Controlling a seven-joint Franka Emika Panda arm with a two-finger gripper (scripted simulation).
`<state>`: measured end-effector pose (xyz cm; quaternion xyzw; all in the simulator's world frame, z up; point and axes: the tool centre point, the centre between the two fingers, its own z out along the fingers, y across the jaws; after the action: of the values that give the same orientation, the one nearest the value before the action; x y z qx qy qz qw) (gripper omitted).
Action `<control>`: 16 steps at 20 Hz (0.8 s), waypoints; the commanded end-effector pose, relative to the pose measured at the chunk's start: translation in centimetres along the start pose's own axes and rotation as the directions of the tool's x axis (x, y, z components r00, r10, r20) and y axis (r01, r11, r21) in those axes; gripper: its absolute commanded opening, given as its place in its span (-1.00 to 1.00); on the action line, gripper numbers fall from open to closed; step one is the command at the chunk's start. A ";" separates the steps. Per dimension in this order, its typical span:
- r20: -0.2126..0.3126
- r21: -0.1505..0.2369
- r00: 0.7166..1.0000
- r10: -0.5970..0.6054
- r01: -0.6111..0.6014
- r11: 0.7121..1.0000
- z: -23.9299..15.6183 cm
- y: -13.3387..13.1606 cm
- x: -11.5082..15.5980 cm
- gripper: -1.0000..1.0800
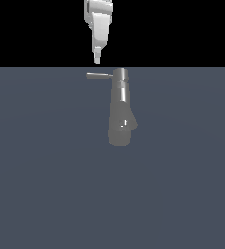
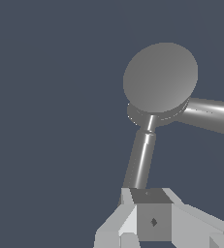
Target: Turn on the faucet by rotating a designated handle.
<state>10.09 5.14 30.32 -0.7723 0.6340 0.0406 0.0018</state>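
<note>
My fingers (image 1: 98, 59) hung tip-down just above the handle (image 1: 99, 76), apart from it, with black backdrop behind them in the exterior view. From that side they overlapped into one narrow white wedge, so I could not tell there whether they were parted or together. The wrist view was no clearer — it showed only the pale blocks of my gripper (image 2: 152, 220) at the frame edge, with a darker grey square face set between them, and no plain view of any gap. I held nothing that I could see.

The handle was a thin, light-grey rod. In the exterior view it lay level, sticking out from the top of the faucet (image 1: 120, 107) toward that view's left, and its middle sat almost straight under my fingertips. In the wrist view the handle (image 2: 140, 162) ran from my gripper's edge up to the collar under the faucet's round cap, a bright streak along its length.

The faucet itself stood upright — a grey column with shiny highlights, widening lower down into a darker, rounded lump with a small bright glint on it. From the wrist camera I looked down onto its flat circular top (image 2: 160, 77), and a thicker shiny tube (image 2: 210, 115) left the collar sideways, running out of frame.

Everything stood on a plain slate-blue floor (image 1: 46, 185).
</note>
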 end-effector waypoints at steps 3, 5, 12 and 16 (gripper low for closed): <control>-0.020 -0.003 0.996 0.090 -0.090 0.996 2.8 -2.0 -0.5 -1.00; -0.027 -0.003 0.992 0.120 -0.120 0.993 3.7 -2.6 -0.6 -1.00; -0.045 -0.001 0.981 0.187 -0.188 0.982 6.1 -4.0 -1.1 -1.00; -0.049 0.000 0.978 0.201 -0.201 0.980 6.6 -4.3 -1.2 -1.00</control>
<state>13.53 7.46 23.76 -0.7071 0.7064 0.0243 -0.0197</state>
